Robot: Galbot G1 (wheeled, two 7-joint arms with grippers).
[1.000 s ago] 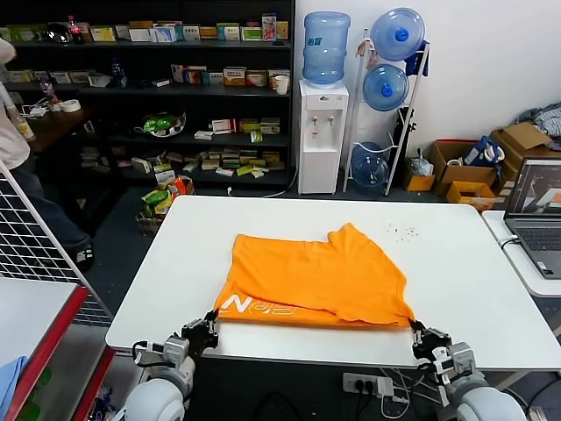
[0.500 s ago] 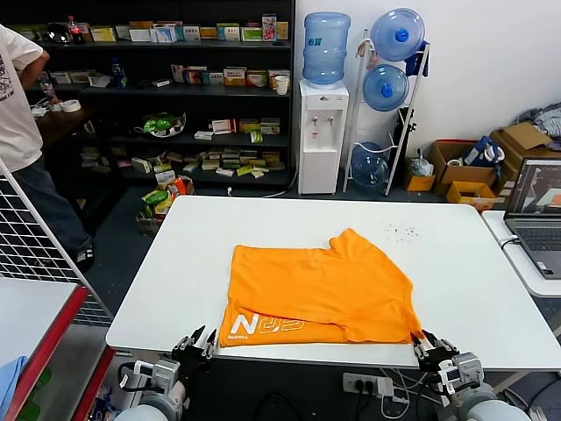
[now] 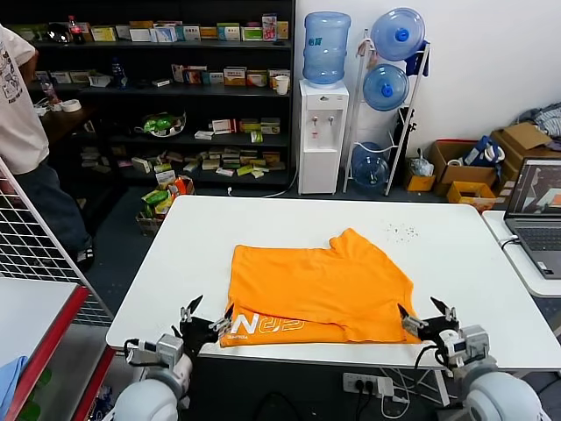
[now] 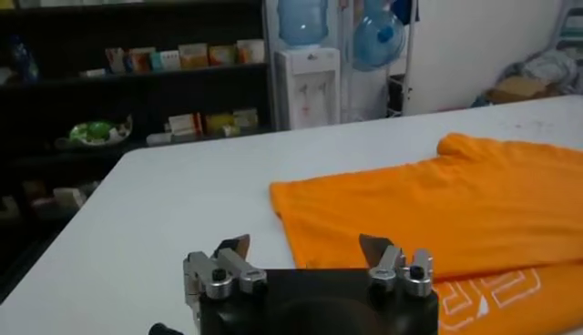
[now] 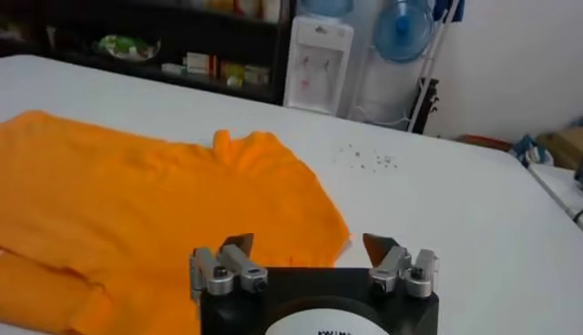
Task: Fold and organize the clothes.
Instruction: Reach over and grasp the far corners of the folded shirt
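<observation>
The clothes, one bright orange T-shirt [image 3: 320,285], lie folded flat on the white table [image 3: 456,263], with a white printed logo [image 3: 263,326] along the near left edge. My left gripper [image 3: 207,316] stands open at the table's near edge, just left of the shirt's near left corner and holding nothing. My right gripper [image 3: 427,315] is open too, just right of the near right corner. In the left wrist view the open gripper [image 4: 305,246] faces the shirt [image 4: 455,205]. The right wrist view has its open gripper [image 5: 310,243] before the shirt [image 5: 137,200].
A laptop [image 3: 536,206] sits on a side table at the right. Behind the table are a water dispenser [image 3: 323,132], bottle rack [image 3: 390,96] and dark shelves [image 3: 158,96]. A person [image 3: 22,132] stands at far left beside a wire rack [image 3: 35,263].
Both grippers have opened and let go of the shirt's near corners. The near edge now lies flat on the table. The person at left stepped further into view.
</observation>
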